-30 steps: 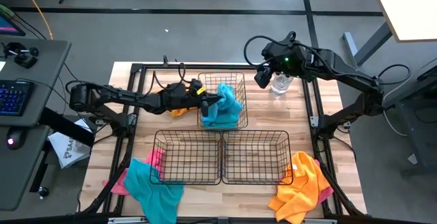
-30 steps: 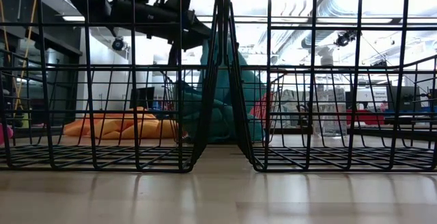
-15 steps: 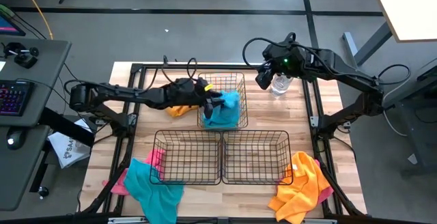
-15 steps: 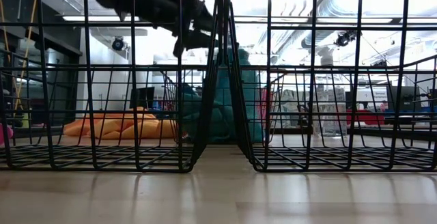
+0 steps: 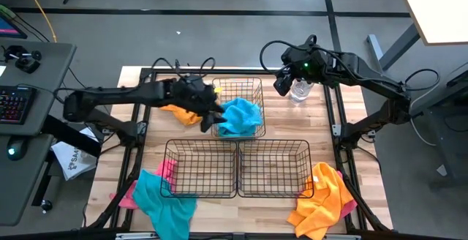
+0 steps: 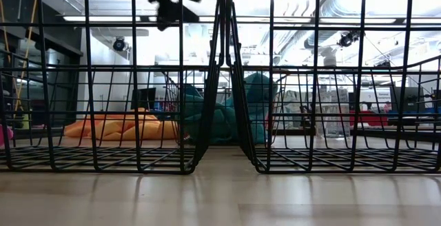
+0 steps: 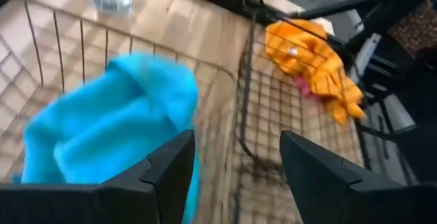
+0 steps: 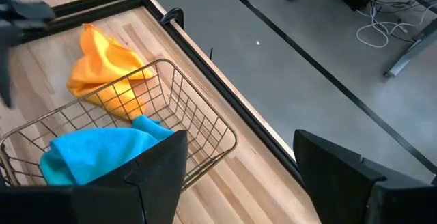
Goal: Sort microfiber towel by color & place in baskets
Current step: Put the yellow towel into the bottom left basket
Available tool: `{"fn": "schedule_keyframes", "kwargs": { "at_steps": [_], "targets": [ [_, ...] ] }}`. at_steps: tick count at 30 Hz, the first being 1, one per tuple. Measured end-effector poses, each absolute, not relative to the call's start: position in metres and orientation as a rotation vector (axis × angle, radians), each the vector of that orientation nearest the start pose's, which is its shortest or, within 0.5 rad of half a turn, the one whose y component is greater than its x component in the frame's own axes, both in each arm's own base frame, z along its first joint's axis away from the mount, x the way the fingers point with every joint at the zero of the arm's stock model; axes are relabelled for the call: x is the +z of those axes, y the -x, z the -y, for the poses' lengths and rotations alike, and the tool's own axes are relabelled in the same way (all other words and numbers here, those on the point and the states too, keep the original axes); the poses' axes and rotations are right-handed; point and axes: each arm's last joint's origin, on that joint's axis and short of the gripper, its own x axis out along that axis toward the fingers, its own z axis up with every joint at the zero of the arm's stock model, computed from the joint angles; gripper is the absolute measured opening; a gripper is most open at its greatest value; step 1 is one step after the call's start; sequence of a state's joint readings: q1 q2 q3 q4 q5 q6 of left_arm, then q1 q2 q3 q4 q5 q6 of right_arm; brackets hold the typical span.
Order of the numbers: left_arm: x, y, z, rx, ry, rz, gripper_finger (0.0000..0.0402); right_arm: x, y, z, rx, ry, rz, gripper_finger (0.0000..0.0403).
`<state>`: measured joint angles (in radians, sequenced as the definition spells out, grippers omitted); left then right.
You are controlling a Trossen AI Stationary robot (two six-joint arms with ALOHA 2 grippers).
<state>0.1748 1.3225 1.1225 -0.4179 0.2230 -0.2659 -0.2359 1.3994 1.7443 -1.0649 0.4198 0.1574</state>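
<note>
Here, status by item:

Left gripper [image 5: 208, 115]: my fingers stand apart and hold nothing, as the left wrist view shows; I hang at the far basket's left edge, well above the rim.

Right gripper [image 5: 281, 81]: fingers spread wide and empty — waiting above the far right of the table, beside the spray bottle [image 5: 299, 91].

Blue towel [image 5: 239, 115]: lies bunched inside the far basket [image 5: 252, 86], released, slumped against the wire floor.

Near baskets [image 5: 238, 144]: two side by side, both empty of cloth.

Orange towel [image 5: 175, 111]: on the table just left of the far basket, partly under my arm.

Other towels: a teal and pink heap [image 5: 161, 192] at the near left corner; an orange heap [image 5: 325, 192] at the near right.

Handling, judged: soft, light, limp cloth — no stiffness, no fragility, little slip. It will drape and trail.

Hold point, judged: pinch a raised fold at the top of the heap, not a flat edge.
</note>
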Motion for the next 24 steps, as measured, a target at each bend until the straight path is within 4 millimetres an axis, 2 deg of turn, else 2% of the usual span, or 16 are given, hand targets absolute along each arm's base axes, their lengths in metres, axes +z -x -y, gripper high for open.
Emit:
{"fn": "schedule_keyframes", "kwargs": {
  "at_steps": [5,8,11,16,24],
  "targets": [
    [0.326,-0.254,-0.022,0.104,0.36,-0.66,0.0204,0.441,-0.246,0.071,-0.68,-0.073,-0.676,0.0263],
    [0.325,-0.235,-0.015,0.253,0.364,-0.65,0.0204,0.44,-0.246,0.071,-0.679,-0.069,-0.686,0.0263],
    [0.313,-0.216,-0.018,0.444,0.424,-0.683,0.0204,0.439,-0.245,0.071,-0.679,-0.067,-0.708,0.0263],
    [0.288,-0.194,-0.044,0.644,0.568,-0.83,0.0204,0.437,-0.243,0.07,-0.679,-0.063,-0.74,0.0263],
    [0.257,-0.186,-0.105,0.699,0.587,-1.017,0.0204,0.44,-0.246,0.071,-0.673,-0.052,-0.695,0.0263]
  ]
}}
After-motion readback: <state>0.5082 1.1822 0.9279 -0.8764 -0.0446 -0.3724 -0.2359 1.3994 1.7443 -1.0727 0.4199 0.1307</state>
